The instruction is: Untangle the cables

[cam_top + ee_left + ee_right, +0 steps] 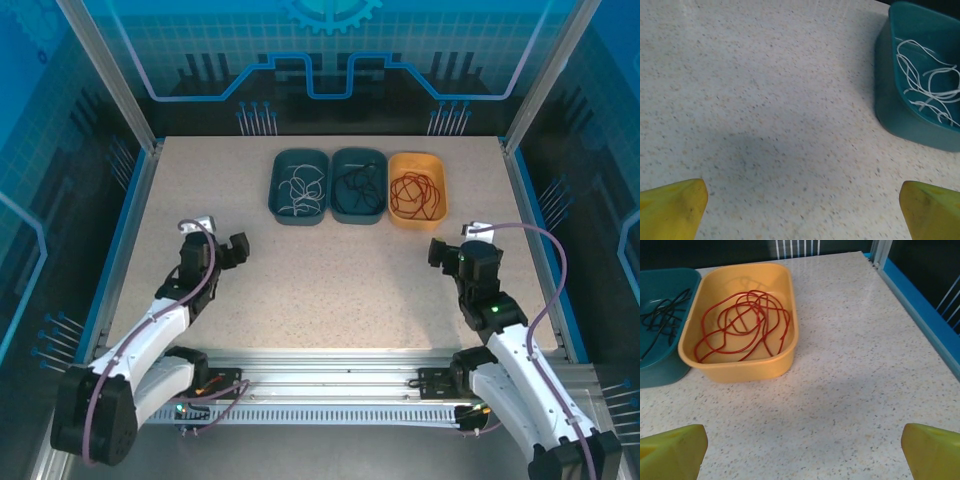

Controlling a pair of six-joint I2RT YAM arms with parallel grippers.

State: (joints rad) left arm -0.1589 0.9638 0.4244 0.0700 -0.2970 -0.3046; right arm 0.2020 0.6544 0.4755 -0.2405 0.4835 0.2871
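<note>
1. Both hands are wide open and hold nothing. The left hand hangs over bare counter, and so does the right hand.
2. The white cable lies in the left tray, ahead and to the right of the left hand. The red cable lies in the yellow tray, ahead and to the left of the right hand. The black cable lies in the middle tray, further left of that hand.
3. Each cable looks sorted into its own tray, but each loops over itself. A pinch into the pile probably catches several strands at once, and lifting then tightens a knot instead of freeing it.
4. The cables are thin and lie flat on the tray floors. Fingers closing a little high likely miss them, and closing too low they scrape or jam against the floor.
5. The trays look light and sit loose on the counter. A finger hooking a wall, or a snagged loop pulled upward, may drag or tip a tray.
6. The trays touch side by side. A lifted cable that swings or drops beside the hand may fall into the neighbouring tray and tangle again.
7. If both hands go for the middle tray, they may meet over it.
</note>
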